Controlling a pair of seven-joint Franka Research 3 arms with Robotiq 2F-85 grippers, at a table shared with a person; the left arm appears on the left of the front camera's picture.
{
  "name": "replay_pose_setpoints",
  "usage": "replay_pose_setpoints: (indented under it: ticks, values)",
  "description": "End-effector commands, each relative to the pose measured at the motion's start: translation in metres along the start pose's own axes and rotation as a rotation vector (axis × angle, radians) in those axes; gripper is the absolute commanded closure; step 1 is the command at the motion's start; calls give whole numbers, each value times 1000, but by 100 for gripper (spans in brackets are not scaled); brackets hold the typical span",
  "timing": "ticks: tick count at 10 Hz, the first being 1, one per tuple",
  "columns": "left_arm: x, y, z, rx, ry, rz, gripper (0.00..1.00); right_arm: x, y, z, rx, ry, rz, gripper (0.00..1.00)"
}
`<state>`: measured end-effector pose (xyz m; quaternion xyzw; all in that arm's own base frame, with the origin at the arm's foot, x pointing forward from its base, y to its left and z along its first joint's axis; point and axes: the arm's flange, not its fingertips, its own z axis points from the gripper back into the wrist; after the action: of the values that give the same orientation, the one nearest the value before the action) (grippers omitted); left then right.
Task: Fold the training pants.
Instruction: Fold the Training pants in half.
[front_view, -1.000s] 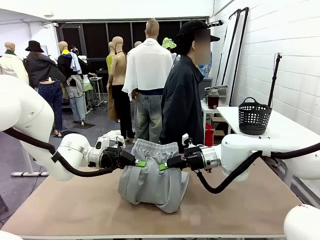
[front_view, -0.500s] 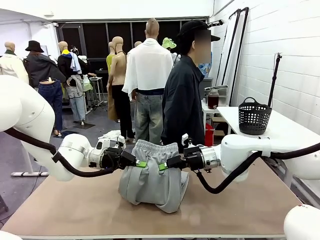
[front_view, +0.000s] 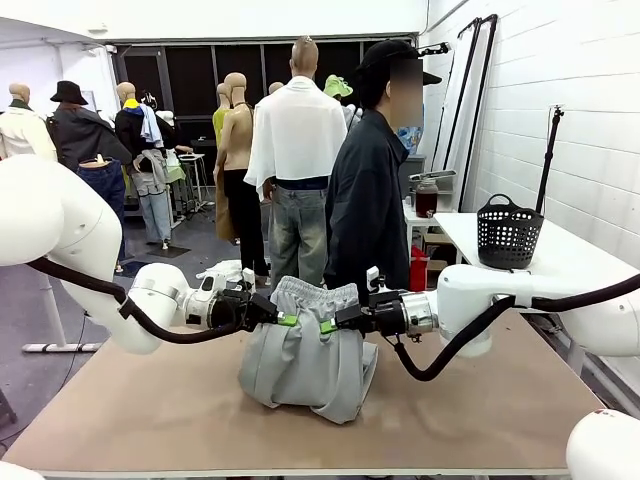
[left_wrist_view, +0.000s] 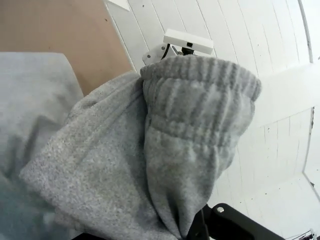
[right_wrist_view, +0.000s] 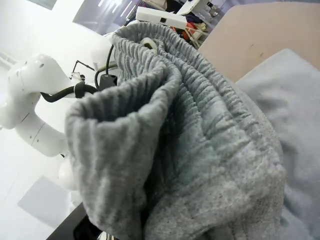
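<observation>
The light grey training pants (front_view: 300, 360) hang in a bunched heap, lower part resting on the brown table (front_view: 480, 410), the gathered waistband (front_view: 315, 295) held up above it. My left gripper (front_view: 284, 321) is shut on the waistband's left side, my right gripper (front_view: 328, 326) shut on its right side, the two close together. The ribbed waistband (left_wrist_view: 200, 100) bulges over the fingers in the left wrist view. Folds of the same waistband (right_wrist_view: 165, 115) cover the fingers in the right wrist view, and the left arm (right_wrist_view: 40, 100) shows beyond.
A person in a dark jacket (front_view: 365, 200) stands at the far edge right behind the pants. A black mesh basket (front_view: 508, 233) sits on a white side table (front_view: 560, 260) at the right. Bare tabletop lies to both sides and in front.
Both grippers have drawn closer together, bunching the waistband narrower. The heap below has barely shifted.
</observation>
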<state>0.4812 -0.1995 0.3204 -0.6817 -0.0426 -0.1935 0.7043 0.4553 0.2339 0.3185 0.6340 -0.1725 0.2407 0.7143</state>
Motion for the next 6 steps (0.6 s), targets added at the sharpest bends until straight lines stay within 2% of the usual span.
replay_pose_setpoints:
  ticks: [1,4,6]
  values:
    - [15,8,9,17,-35,67,100,2,-11,1,-12,7,-53,100]
    - [20,36,15,62,-59,142,100,0,-29,4,-40,13,-113,100]
    - [17,37,16,37,-50,124,100,2,-25,5,-48,27,-97,100]
